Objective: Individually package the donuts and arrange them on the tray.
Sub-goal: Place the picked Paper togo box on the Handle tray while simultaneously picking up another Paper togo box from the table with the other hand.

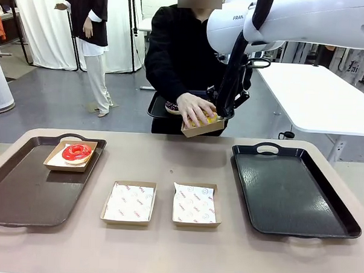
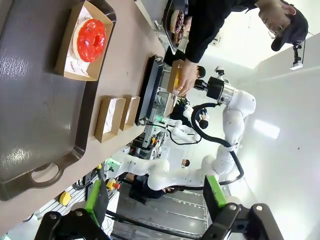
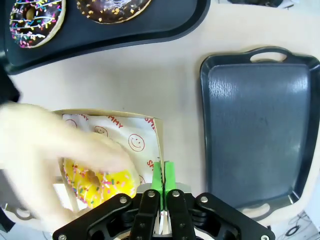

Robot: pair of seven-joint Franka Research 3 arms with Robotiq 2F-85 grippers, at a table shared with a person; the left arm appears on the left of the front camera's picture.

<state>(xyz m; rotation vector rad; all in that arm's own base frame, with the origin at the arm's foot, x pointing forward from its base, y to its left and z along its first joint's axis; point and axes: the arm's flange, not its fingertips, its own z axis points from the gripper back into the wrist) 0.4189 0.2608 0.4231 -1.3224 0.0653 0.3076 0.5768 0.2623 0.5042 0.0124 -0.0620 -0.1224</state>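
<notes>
Where the table (image 1: 164, 256) ends at twelve o'clock, a person (image 1: 179, 58) stands with a black serving tray (image 1: 156, 108) held at the waist. My right arm (image 1: 308, 18) stretches from three o'clock across to that far edge.

On the table, a brown tray (image 1: 10, 195) lies at nine o'clock and a black tray (image 1: 288, 195) at three o'clock, well apart. Between them, toward six o'clock, a left lined box (image 1: 129, 202) and a right lined box (image 1: 195, 204) sit side by side. A third box (image 1: 54, 160) rests in the brown tray's corner toward eleven o'clock, with the red donut (image 1: 77, 152) inside it.

A fourth box (image 3: 115, 117) is at the far edge, at twelve o'clock. The yellow donut (image 3: 100, 185) lies in it under the person's hand (image 1: 196, 110), which is blurred in my right wrist view. The dark donut with coloured sprinkles (image 3: 36, 19) and the chocolate donut (image 3: 112, 9) lie side by side on the serving tray.

My right gripper (image 3: 162, 172) is clenched on the fourth box's wall, its green pads pressed together over cardboard and paper liner, at the yellow donut's three o'clock. My left gripper (image 2: 155, 192) is released, fingers wide apart, with the brown tray and red donut in sight ahead of it
</notes>
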